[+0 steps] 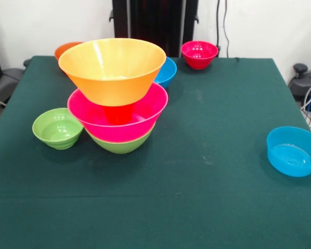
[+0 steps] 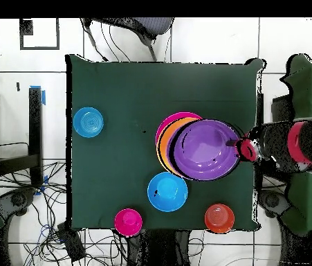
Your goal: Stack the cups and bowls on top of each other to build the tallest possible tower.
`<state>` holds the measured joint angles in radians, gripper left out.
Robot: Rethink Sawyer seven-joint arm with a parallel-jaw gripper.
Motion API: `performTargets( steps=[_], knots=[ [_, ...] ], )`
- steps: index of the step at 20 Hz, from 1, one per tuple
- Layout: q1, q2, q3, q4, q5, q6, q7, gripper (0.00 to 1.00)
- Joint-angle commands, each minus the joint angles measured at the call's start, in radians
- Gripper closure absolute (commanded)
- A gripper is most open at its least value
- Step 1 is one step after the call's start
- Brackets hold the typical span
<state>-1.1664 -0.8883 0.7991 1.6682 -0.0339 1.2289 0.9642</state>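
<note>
Gripper [image 2: 245, 149], apart or together I cannot tell, reaches the rim of the purple bowl [image 2: 205, 149] overhead. From the front, the tower [image 1: 117, 111] stands left of centre on the tabletop [image 1: 207, 171], topped by an orange bowl [image 1: 112, 70].

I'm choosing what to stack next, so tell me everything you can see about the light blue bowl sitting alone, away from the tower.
The light blue bowl is round, glossy and plastic-looking, with a flat bottom and low flaring sides. It sits upright with its mouth up and is empty. It rests on the green table cloth near one side edge, well apart from the tower and every other bowl. Only the cloth touches it.
</note>
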Motion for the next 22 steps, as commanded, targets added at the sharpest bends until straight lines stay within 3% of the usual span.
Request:
performTargets(
  steps=[1, 15, 22],
  knots=[
    [0.059, 0.076, -0.065, 0.04, -0.004, -0.055, 0.137, 1.0],
    [0.051, 0.141, -0.072, -0.007, -0.037, -0.052, 0.089, 1.0],
    [0.042, 0.187, -0.075, 0.004, -0.065, -0.111, 0.068, 1.0]
  ],
)
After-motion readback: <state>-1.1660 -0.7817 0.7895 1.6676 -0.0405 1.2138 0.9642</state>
